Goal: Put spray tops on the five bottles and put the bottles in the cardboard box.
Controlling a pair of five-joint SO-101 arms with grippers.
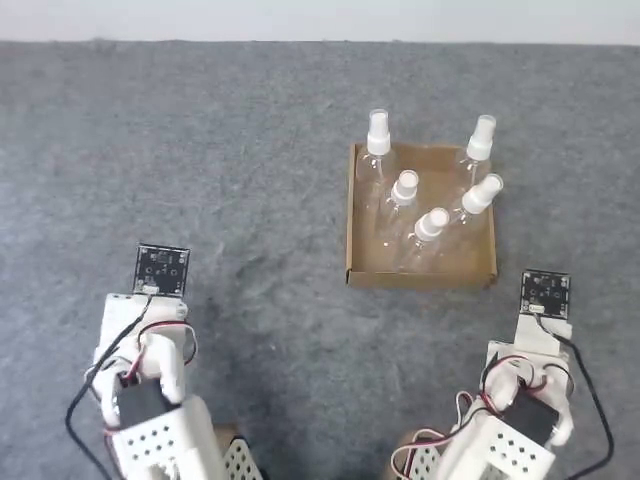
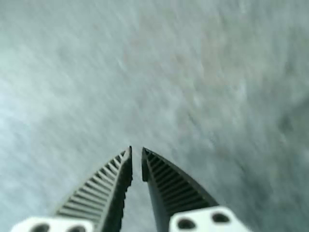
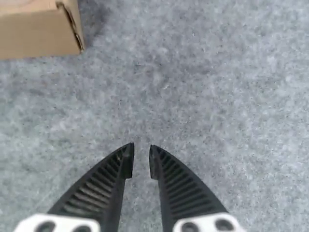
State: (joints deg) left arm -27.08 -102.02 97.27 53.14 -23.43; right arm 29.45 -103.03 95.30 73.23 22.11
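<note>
Bottles [image 1: 398, 205] in cardboard box [image 1: 420, 277] seem light, slick, tippy, best held at the neck; left gripper [image 2: 136, 162] and right gripper [image 3: 141, 159] sit clenched, empty

Bright, even, diffuse light; faint soft shadow beside cardboard box [image 1: 420, 272].

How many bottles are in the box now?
5 bottles, all with spray tops, in the box: two at its far side, one in the middle, one by the right wall, one nearest the front. None looks hidden.
</note>
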